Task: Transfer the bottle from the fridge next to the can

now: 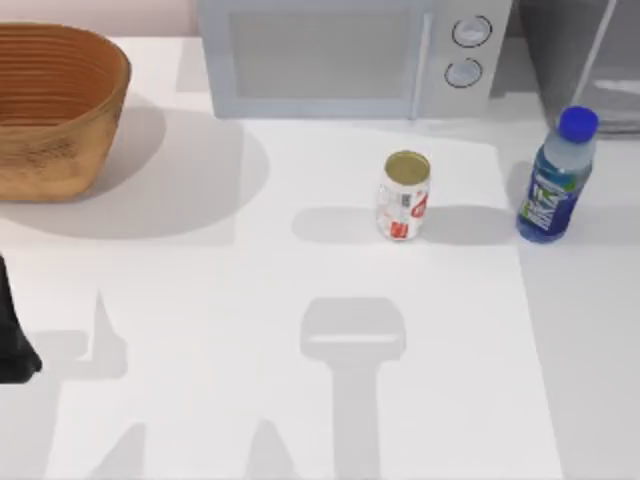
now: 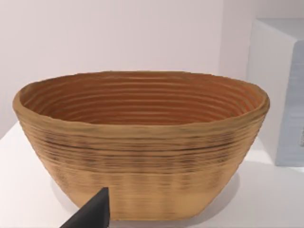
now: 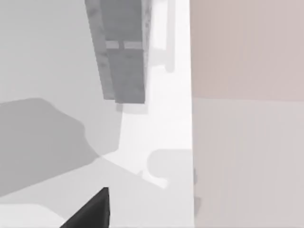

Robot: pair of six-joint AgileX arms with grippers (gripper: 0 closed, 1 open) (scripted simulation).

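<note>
bottle [image 1: 555,185]: blue liquid, blue cap, blue-green label | can [image 1: 403,196]: white, red markings, dull gold top | basket [image 1: 50,110]: tan, ribbed | microwave [image 1: 340,55]: light grey | table [image 1: 250,330]: white

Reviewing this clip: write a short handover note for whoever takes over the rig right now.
Left arm: parked at the table's left edge, near the basket; end effector state unreadable.
Right end effector: one finger visible in its wrist view; state unreadable.
Bottle: upright on the table, out of the fridge, free of any grip, right of the can with a gap between.
Done: bottle out, beside the can.
Left: confirm the gap is acceptable.
</note>
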